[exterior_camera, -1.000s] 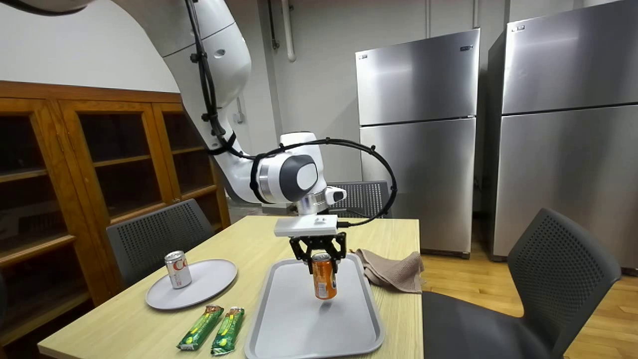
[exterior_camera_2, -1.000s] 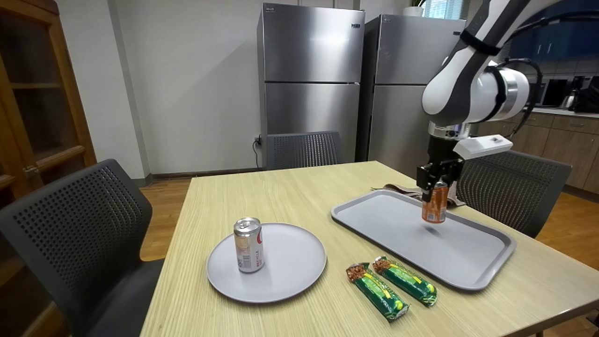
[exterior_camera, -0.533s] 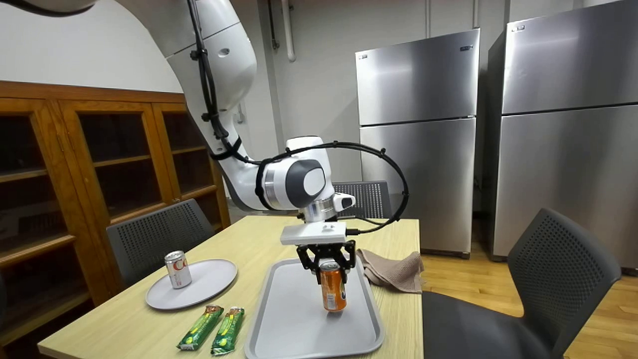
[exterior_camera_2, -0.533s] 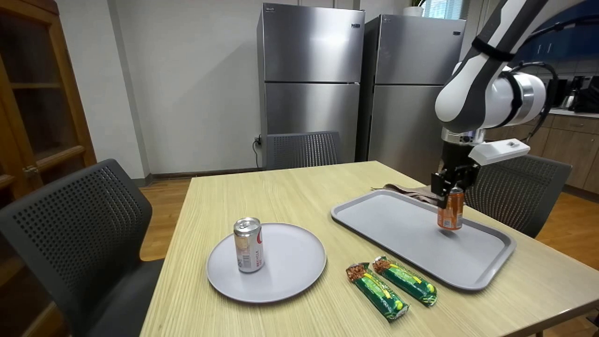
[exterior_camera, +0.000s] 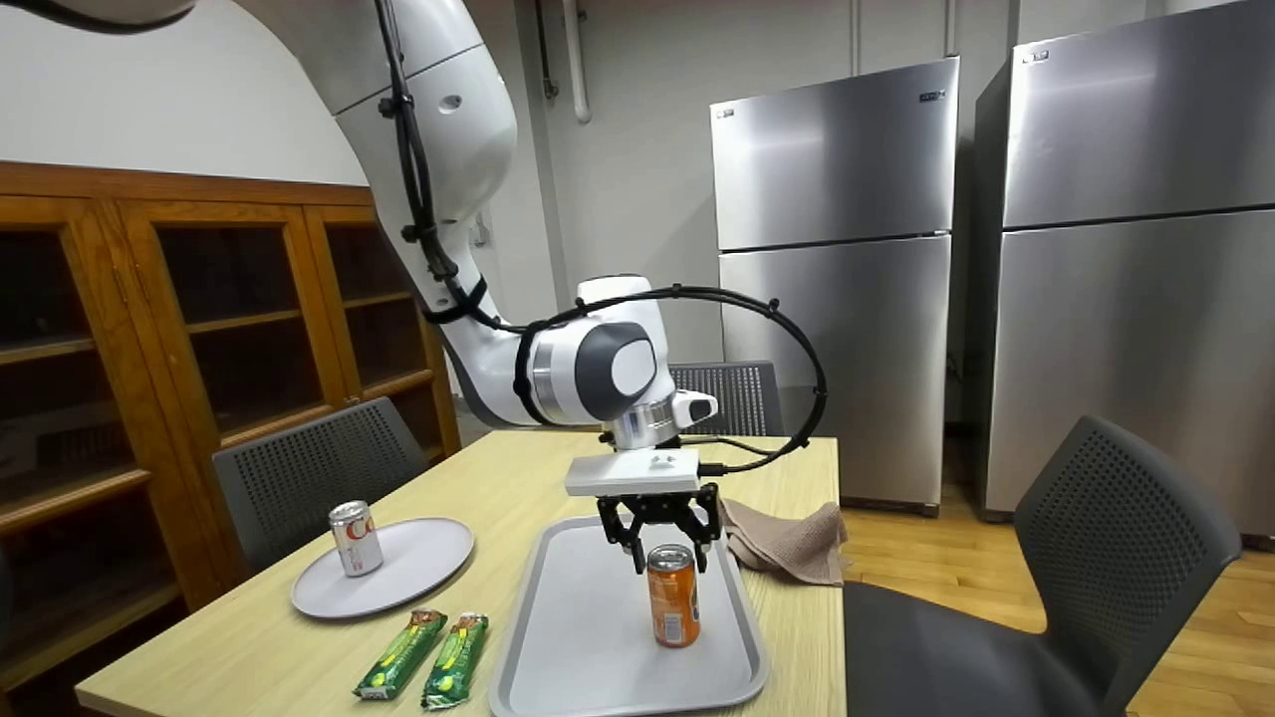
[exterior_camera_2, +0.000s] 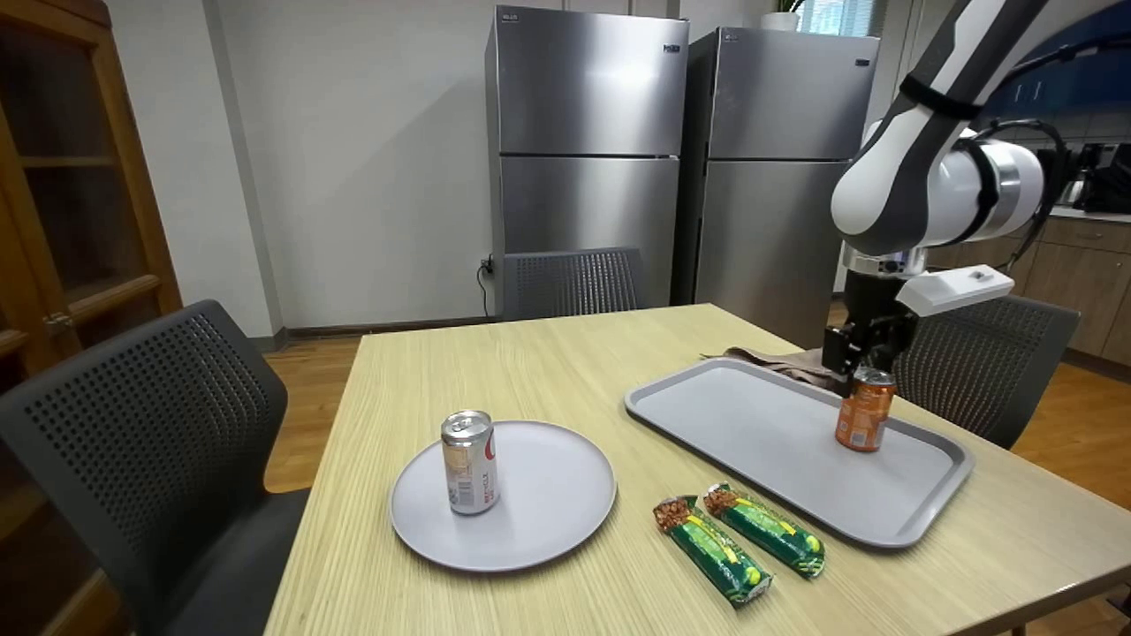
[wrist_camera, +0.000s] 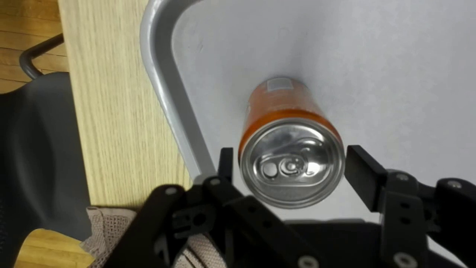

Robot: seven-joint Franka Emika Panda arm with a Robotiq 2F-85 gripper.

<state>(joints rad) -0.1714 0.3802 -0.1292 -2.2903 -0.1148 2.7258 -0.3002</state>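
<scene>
An orange can (exterior_camera: 674, 602) stands upright on the grey tray (exterior_camera: 573, 617), in both exterior views. My black gripper (exterior_camera: 671, 561) is just above and around the can's top, its jaws spread on either side. In the wrist view the silver lid of the orange can (wrist_camera: 292, 163) lies between the fingers (wrist_camera: 225, 163). A gap shows between the lid and the finger at left; the finger at right is very close to the rim, and whether it touches cannot be told. The can's base meets the tray's floor.
A silver can (exterior_camera_2: 469, 464) stands on a round plate (exterior_camera_2: 557, 503). Two green-wrapped bars (exterior_camera_2: 716, 552) lie between plate and tray. A brown cloth (exterior_camera: 782, 538) lies beside the tray at the table edge. Chairs (exterior_camera: 1086, 558) surround the table.
The gripper and orange can have moved lower and toward the tray's near side. The can came down onto the tray, and the jaws have spread away from it.
</scene>
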